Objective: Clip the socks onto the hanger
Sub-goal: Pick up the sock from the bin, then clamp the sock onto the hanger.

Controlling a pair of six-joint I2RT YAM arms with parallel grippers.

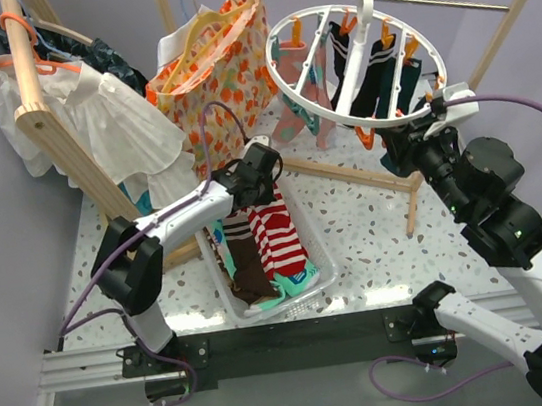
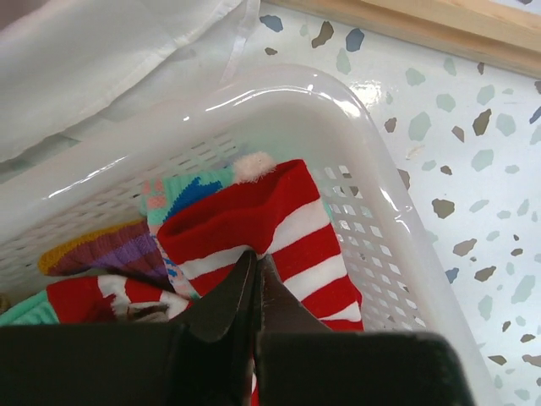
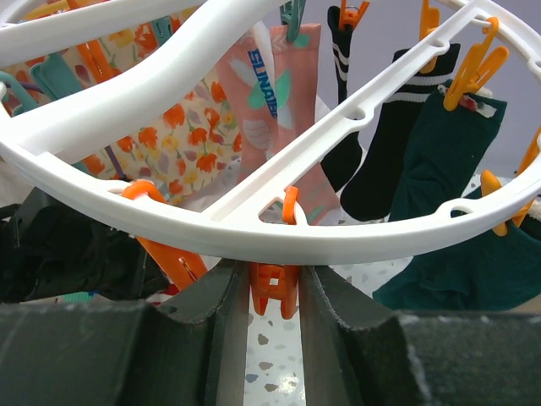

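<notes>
My left gripper (image 2: 256, 259) pinches the striped sock (image 2: 287, 228) in the basket (image 2: 254, 85). My right gripper (image 3: 275, 276) looks clamped on an orange clip (image 3: 275, 296) under the hanger (image 3: 380, 241) rim.

- Basket (image 1: 327, 274) lower centre on the surface (image 1: 376, 234), socks (image 1: 274, 238) in it, left hand (image 2: 256, 262) among them.
- Hanger (image 1: 287, 88) upper right; right hand (image 3: 272, 292) at its lower rim, clip (image 3: 275, 281) between its fingers (image 3: 194, 338).
- Bag (image 1: 216, 64) upper centre behind the basket; shirt (image 1: 119, 123) upper left.

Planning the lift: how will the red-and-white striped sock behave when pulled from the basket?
Likely floppy: the red-and-white striped sock bunches in folds at the left gripper. Probably light: thin knit. It may drag neighbouring socks, lying piled among them.
</notes>
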